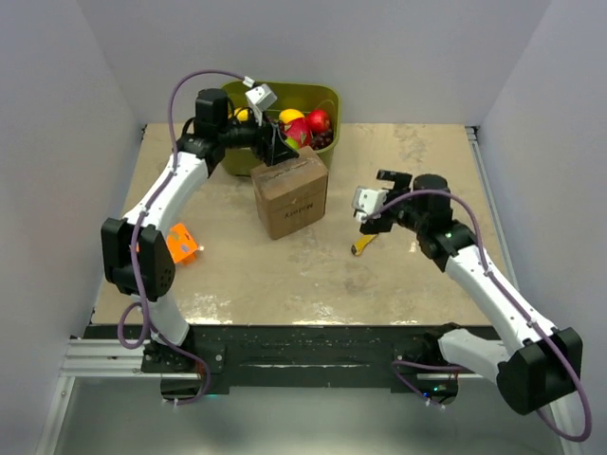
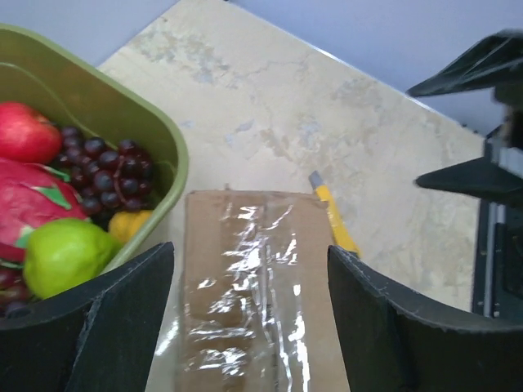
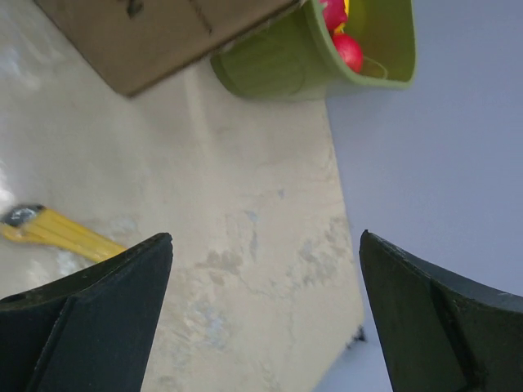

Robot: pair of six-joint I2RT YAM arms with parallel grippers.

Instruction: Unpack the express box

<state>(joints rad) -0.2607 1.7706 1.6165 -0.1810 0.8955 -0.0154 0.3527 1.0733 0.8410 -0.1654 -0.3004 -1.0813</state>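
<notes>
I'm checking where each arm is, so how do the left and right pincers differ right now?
The left pincer hangs over the box, straddling its taped top; the right pincer is over bare table, with a yellow knife lying close by. The left is at the far side beside the fruit bin; the right is nearer, right of the box. Both are open and hold nothing.

Faint print on the express box looks too small to read.

Table carries express box, bin, knife, orange package.
</notes>
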